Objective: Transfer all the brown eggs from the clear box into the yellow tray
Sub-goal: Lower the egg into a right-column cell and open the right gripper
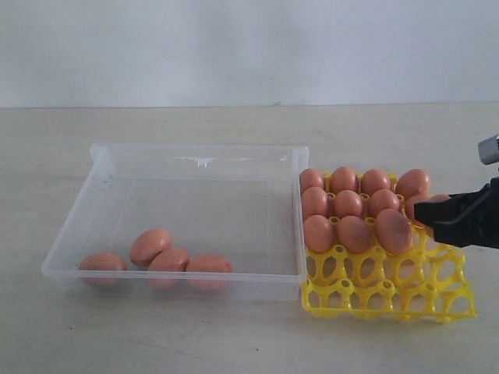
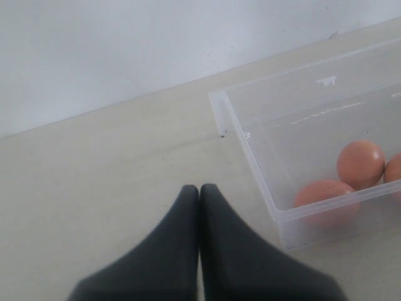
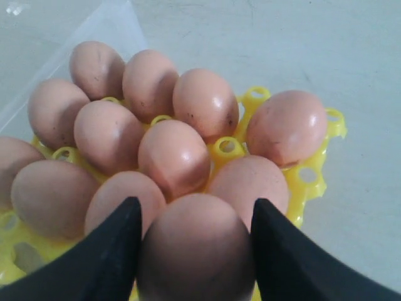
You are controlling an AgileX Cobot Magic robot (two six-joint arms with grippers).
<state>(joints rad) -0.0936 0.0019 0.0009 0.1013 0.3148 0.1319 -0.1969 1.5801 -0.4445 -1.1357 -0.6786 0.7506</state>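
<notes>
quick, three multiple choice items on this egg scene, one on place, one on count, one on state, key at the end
1. In the exterior view, the yellow tray is where from the clear box? a) left b) right c) inside it
2. brown eggs lying in the clear box: a) two b) seven c) four
3. The left pincer is: a) shut, empty b) wide open c) clamped on an egg

1 b, the tray is by the box's right wall.
2 c, four lie near its front wall.
3 a, its tips meet with nothing between them.
</notes>
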